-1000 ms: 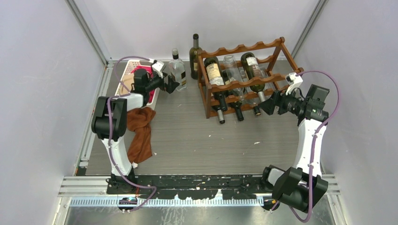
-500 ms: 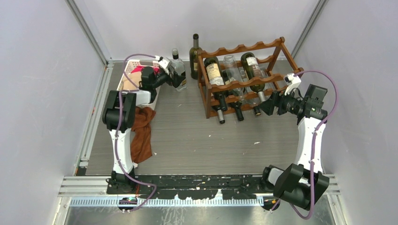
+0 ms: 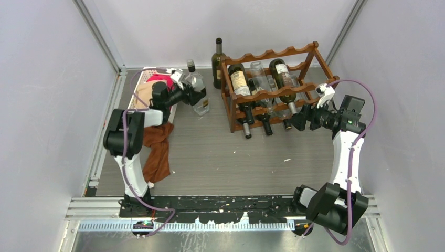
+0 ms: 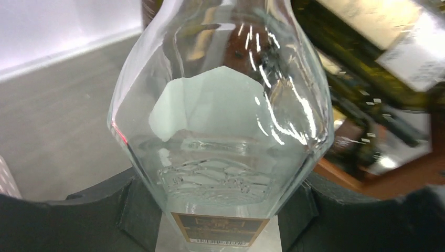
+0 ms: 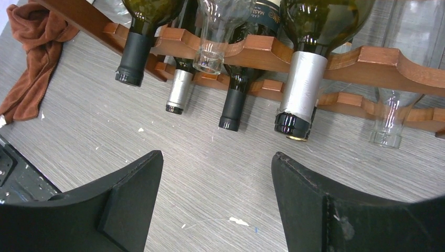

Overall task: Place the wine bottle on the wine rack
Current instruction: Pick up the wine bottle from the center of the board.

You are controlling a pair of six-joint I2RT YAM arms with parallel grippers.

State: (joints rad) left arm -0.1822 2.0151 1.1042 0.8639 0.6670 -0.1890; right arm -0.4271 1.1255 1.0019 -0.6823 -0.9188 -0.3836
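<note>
Open passage: bare table before the wine rack, centre to near edge. Obstructions: bottle necks jutting from the rack's front; dark bottle standing beside its left post; brown cloth and white basket along the left edge.

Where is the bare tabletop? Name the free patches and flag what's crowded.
Widest free patch: the table between the brown cloth, the wine rack and the arm bases. A narrower gap lies between the clear bottle and the rack. Crowded: the back by the dark bottle, and the rack's right front, where the right hand hovers.
</note>
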